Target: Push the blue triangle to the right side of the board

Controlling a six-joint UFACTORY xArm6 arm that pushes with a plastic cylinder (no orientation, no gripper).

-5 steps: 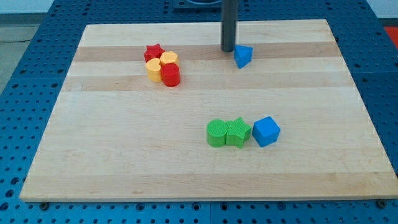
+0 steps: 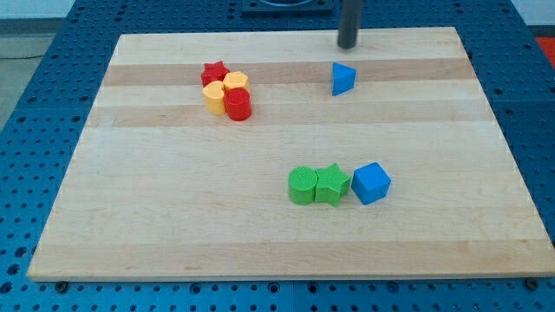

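Note:
The blue triangle [image 2: 343, 78] lies on the wooden board [image 2: 173, 208], near the view's top and a little right of centre. My tip [image 2: 348, 46] stands just above it in the view, close to the board's top edge, with a clear gap between them. The rod rises out of the view's top.
A red star [image 2: 214, 71], two yellow blocks [image 2: 215, 97] [image 2: 235, 81] and a red cylinder [image 2: 238, 105] cluster at the upper left. A green cylinder [image 2: 303, 185], a green star [image 2: 332, 184] and a blue cube [image 2: 371, 183] form a row below centre.
My tip has moved from the blue triangle's left side up and to the right, now above it. The triangle has shifted only slightly.

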